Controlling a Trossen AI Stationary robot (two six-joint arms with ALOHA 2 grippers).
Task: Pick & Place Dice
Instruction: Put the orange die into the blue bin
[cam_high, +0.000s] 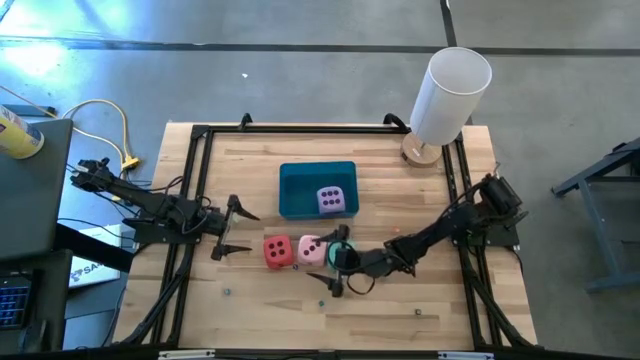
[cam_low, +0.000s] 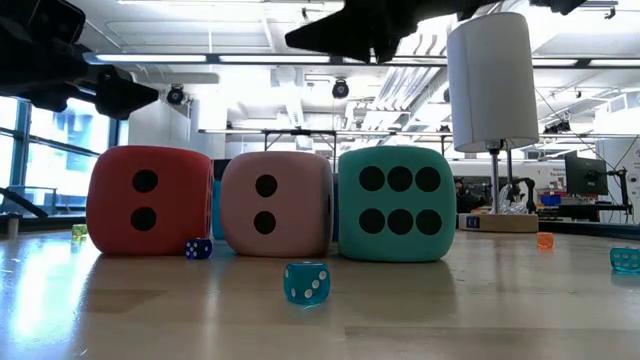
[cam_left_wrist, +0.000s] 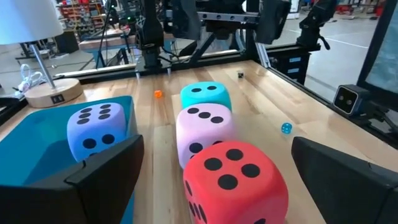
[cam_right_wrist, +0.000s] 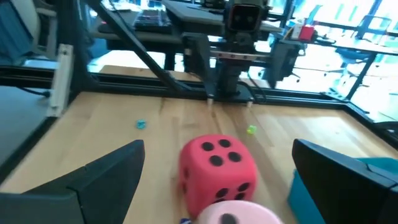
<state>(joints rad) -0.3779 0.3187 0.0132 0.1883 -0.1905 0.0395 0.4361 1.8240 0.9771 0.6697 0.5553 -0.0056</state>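
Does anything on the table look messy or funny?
A little. Tiny beads and mini dice lie scattered loose on the table, like the small blue die in front of the big ones. Only the purple die sits in the blue tray; the red die, pink die and teal die are lined up outside it.

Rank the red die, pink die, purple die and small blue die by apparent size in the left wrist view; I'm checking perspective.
1. Red die, nearest the camera.
2. Pink die and purple die: look alike, unranked.
3. Small blue die.
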